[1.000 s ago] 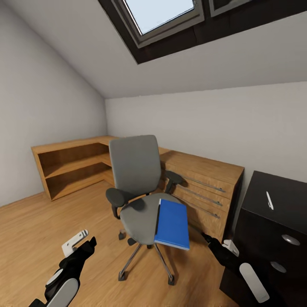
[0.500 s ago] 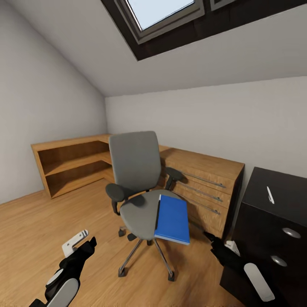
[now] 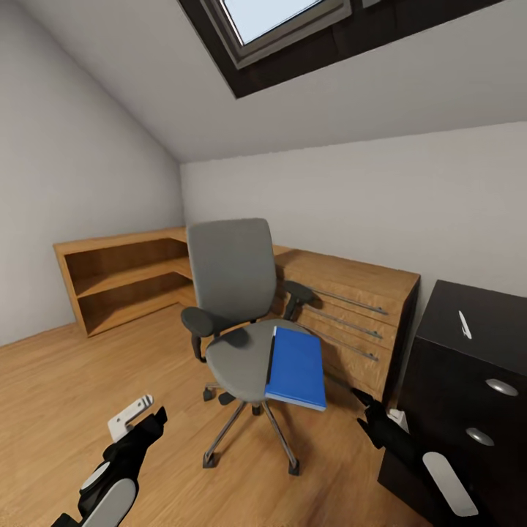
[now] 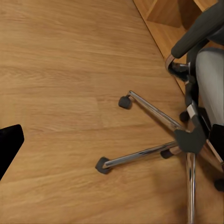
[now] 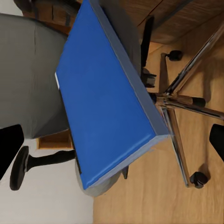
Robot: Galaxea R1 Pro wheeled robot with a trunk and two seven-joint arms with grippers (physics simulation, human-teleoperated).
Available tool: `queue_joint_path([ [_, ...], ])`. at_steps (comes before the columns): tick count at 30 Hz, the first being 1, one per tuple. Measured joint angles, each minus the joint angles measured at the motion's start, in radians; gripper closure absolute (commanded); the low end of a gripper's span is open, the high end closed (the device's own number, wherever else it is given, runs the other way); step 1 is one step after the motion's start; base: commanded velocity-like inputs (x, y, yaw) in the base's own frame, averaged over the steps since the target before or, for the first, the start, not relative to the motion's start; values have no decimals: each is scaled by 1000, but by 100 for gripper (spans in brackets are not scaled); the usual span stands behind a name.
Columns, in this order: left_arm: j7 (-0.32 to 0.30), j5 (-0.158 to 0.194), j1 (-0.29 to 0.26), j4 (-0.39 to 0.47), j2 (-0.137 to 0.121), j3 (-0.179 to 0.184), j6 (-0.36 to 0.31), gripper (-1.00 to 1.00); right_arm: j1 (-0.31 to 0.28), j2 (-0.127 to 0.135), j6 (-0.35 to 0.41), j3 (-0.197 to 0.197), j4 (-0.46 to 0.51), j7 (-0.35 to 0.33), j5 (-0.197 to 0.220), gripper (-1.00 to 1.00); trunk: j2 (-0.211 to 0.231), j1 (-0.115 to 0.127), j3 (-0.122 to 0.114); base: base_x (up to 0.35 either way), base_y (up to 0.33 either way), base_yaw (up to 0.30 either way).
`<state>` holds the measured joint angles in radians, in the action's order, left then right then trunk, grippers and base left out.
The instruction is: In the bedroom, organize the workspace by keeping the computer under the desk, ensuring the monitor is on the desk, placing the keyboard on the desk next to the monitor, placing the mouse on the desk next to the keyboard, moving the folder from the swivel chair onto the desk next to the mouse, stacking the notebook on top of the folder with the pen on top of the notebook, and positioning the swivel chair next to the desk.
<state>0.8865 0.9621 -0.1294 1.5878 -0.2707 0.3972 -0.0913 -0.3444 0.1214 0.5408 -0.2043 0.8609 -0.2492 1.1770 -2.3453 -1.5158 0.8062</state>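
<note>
Camera tilted slightly downward; folder [image 3: 296, 368] overhanging swivel chair [image 3: 233, 293]; both grippers' spread impossible to tell.

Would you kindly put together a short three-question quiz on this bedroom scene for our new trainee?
1. True or false: the folder lies on the seat of the swivel chair.
2. Multiple choice: the pen lies on (A) the wood floor, (B) the black top of the desk, (C) the chair seat.
3. Fill in: the folder's near edge overhangs the front of the ____.

Key
1. True.
2. B.
3. Seat. The right wrist view shows the folder jutting past the seat, above the chrome base.
</note>
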Motion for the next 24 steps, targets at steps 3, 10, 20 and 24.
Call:
queue_joint_path([
  [3, 0, 0, 0, 0, 1, 1, 0, -100, 0, 0, -1, 2, -17, -1, -1, -100, -21, -12, 9, 0, 0, 0],
  [10, 0, -3, 0, 1, 2, 6, 0, -100, 0, 0, -1, 6, -25, -3, -5, -100, -70, -38, 31, 0, 0, 0],
  [20, -1, -3, 0, 10, 0, 37, 0, -100, 0, 1, -1, 7, -25, -4, -6, -100, -140, -77, 63, 0, 0, 0],
  [24, -1, -3, 0, 11, -2, 63, 0, -100, 0, 2, -1, 8, -25, -5, -5, -100, -155, -85, 77, 0, 0, 0],
])
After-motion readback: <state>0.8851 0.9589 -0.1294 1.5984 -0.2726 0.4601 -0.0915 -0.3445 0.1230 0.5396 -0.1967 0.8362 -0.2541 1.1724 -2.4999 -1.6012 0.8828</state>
